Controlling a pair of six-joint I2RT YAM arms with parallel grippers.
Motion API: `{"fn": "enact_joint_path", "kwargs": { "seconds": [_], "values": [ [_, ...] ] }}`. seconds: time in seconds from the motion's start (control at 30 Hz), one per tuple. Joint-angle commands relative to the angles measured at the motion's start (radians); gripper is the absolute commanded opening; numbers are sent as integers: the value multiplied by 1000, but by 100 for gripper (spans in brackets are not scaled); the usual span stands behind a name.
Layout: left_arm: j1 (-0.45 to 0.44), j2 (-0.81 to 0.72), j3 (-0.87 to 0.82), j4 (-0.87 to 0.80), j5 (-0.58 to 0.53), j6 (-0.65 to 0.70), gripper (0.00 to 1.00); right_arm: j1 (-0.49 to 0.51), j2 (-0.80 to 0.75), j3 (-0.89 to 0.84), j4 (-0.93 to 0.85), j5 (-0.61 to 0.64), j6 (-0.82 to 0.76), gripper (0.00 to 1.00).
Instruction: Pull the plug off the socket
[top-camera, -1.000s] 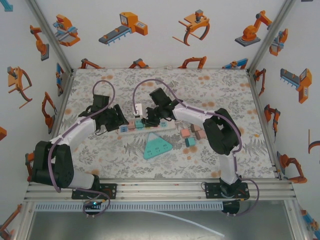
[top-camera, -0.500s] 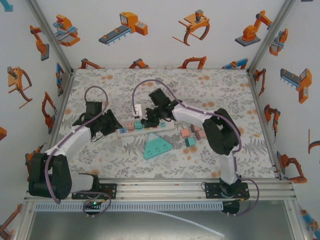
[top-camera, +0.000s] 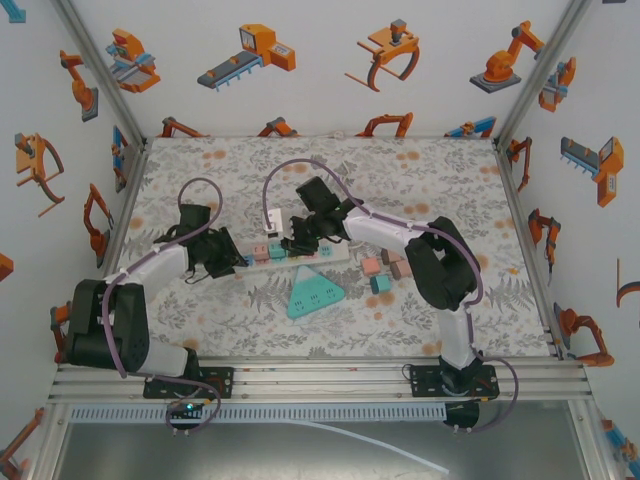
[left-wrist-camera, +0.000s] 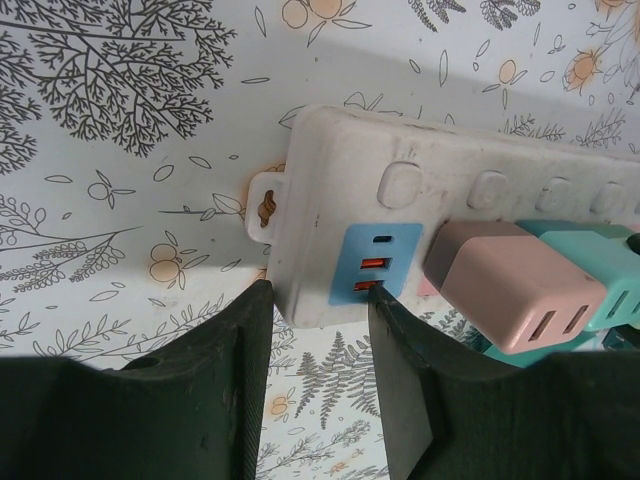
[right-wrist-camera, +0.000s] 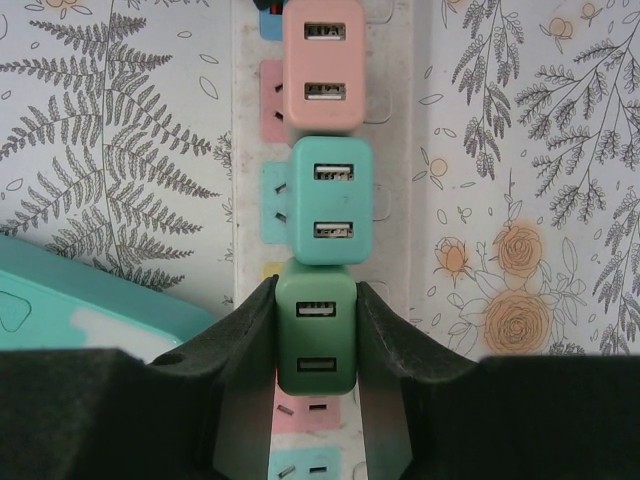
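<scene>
- Floral-patterned desk (top-camera: 420, 170) is sitting inside a booth whose walls are carrying cartoon robot-arm stickers.
- White power strip (top-camera: 335, 252) is lying across the middle of the desk, with both arms reaching in over it.
- Three plugs are standing in a row in the strip: a pink plug (right-wrist-camera: 323, 60), a teal plug (right-wrist-camera: 333, 200) and a dark green plug (right-wrist-camera: 316, 345), each touching the next.
- Right tool (right-wrist-camera: 316, 300) is clenching the dark green plug, one pad pressing on each flank. That plug is sitting fully in its socket.
- Left tool (left-wrist-camera: 320, 300) is part shut, its jaws about the end of the strip beside the blue USB panel (left-wrist-camera: 380, 262). Whether its pads are touching the casing cannot be told.
- Teal triangular socket block (top-camera: 315, 292) is lying just in front of the strip, apart from both tools.
- Step in hand, as judged: the grip on the plug is made and the pull is not yet done.
- Next move is likely calling for the left tool to pin the strip, then a straight lift by the right tool, away from the strip's face and without twisting, so the prongs are not binding and the strip is not rising with the plug.
</scene>
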Motion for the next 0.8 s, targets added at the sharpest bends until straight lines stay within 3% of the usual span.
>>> {"fn": "enact_joint_path", "kwargs": {
  "seconds": [0.0,0.33,0.57,0.77],
  "values": [
    [-2,42,-12,-119,-24,20,42,16,-4,51,-46,-31,14,21],
    [-5,49,-28,-179,-125,-7,41,16,-32,121,-74,-45,29,17],
    [-4,17,-1,-183,-124,-10,42,14,-80,111,-73,-21,61,17],
    [-5,-61,59,-207,-108,-9,46,-19,-196,65,-30,-3,215,17]
  ]
}}
